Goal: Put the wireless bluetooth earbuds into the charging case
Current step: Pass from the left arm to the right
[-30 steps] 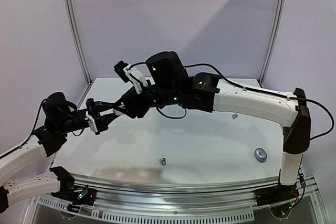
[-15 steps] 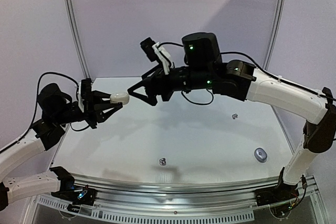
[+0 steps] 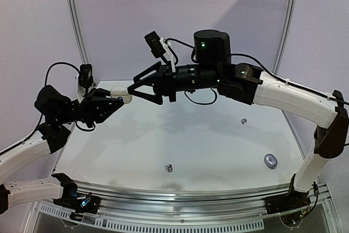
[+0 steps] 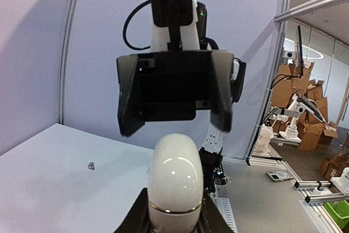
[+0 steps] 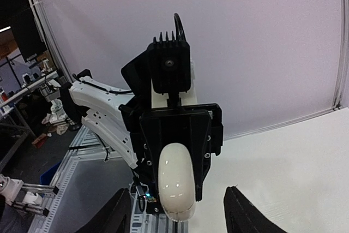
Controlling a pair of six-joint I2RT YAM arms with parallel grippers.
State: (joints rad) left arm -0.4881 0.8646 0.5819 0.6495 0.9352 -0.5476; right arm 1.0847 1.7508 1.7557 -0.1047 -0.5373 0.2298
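The white glossy charging case (image 3: 121, 92) hangs in the air over the table's far left, lid closed along a thin gold seam. My left gripper (image 3: 115, 99) is shut on its lower half. The case (image 4: 174, 181) fills the bottom of the left wrist view between the left gripper (image 4: 175, 217) fingers. My right gripper (image 3: 135, 87) faces it head-on, open, fingertips level with the case's free end and apart from it. In the right wrist view the case (image 5: 177, 186) shows between the open right gripper (image 5: 181, 215) fingers. Two tiny silvery earbuds (image 3: 168, 168) (image 3: 244, 120) lie on the table.
A round grey-blue object (image 3: 270, 160) sits on the white table (image 3: 218, 145) near the front right. One small earbud (image 4: 91, 165) shows on the tabletop in the left wrist view. Metal frame posts (image 3: 76, 31) rise at the back corners.
The left arm has lifted the case higher and toward the back. The right gripper has swung up and left to meet it, and its jaws opened wide, then narrowed somewhat.
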